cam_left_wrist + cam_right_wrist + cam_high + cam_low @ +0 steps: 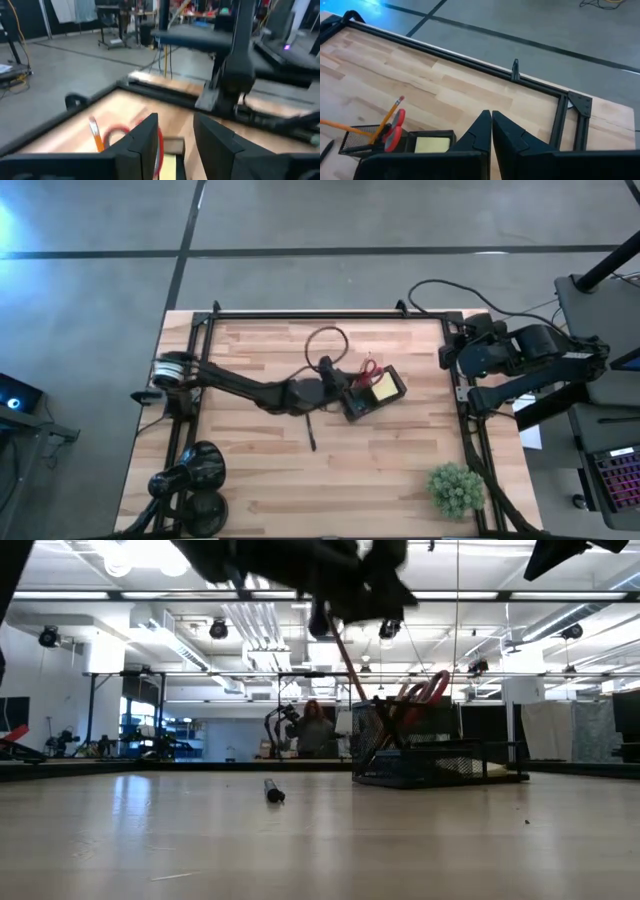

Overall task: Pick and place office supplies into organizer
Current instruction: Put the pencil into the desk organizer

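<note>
The organizer (372, 394) is a dark mesh box on the table's middle, seen also in the low view (440, 758) and the right wrist view (365, 142). In it stand red-handled scissors (369, 368) (116, 133), a yellow note pad (383, 388) (432, 145) and an orange pencil (391, 113) (95, 134) leaning out over its rim. A dark pen (312, 432) (272, 790) lies flat on the wood nearer me. My left gripper (343, 386) (176, 140) hovers open just left of and above the organizer, holding nothing. My right gripper (491, 127) is shut at the table's right edge (455, 355).
A green spiky plant ball (455, 487) sits at the near right corner. A black round lamp-like object (195, 472) stands at the near left corner. A dark cable loop (326, 340) lies behind the left gripper. A black frame rail (470, 60) borders the table.
</note>
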### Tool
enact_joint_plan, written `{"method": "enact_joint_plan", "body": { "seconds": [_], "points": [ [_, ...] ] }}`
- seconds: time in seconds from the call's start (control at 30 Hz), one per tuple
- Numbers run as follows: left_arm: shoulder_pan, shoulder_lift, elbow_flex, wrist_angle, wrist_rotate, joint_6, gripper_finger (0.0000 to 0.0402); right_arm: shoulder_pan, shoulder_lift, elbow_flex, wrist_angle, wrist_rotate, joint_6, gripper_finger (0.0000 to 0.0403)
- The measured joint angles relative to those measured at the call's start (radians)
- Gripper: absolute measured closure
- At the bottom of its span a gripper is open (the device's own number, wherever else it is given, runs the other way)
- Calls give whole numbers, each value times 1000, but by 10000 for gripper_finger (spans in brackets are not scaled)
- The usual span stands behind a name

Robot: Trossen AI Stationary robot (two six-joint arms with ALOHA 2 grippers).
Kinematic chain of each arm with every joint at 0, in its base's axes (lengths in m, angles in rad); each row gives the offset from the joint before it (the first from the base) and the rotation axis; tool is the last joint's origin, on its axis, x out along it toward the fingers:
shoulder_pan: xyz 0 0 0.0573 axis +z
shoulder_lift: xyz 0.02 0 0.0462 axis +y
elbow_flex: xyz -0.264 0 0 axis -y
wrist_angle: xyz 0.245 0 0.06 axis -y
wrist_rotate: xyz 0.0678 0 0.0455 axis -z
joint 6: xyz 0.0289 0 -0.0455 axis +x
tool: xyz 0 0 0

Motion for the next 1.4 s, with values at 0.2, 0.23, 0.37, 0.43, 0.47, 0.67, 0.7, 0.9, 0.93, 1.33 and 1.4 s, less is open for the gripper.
{"method": "enact_joint_plan", "body": {
  "seconds": [0.2,0.23,0.37,0.43,0.47,0.67,0.7,0.9,0.93,1.33,1.4],
  "points": [
    [28,-203,14,-192,3,-13,289,0,-24,0,0,7,4,394],
    [41,-242,18,-281,3,-40,289,0,-28,0,0,7,5,394],
    [85,-365,15,-776,80,-271,290,0,-43,-2,0,-2,5,394],
    [87,-400,11,-971,181,-407,290,0,-50,-2,0,-14,16,394],
    [84,-412,5,-1021,215,-453,290,0,-54,-3,0,-20,23,394],
    [25,-399,-35,-1061,268,-573,290,0,-59,-13,0,-23,42,394],
    [22,-391,-35,-1050,281,-586,290,0,-58,-13,0,-23,43,394],
    [25,-371,-16,-927,353,-617,290,0,-36,-16,0,-23,63,394],
    [26,-373,-5,-970,350,-542,290,0,-35,-17,0,-23,69,394],
    [24,-384,-29,-1852,452,449,290,0,-18,-46,0,-102,82,394],
    [1,-385,-56,-1836,488,554,290,0,-18,-61,0,-102,97,394]
  ]
}}
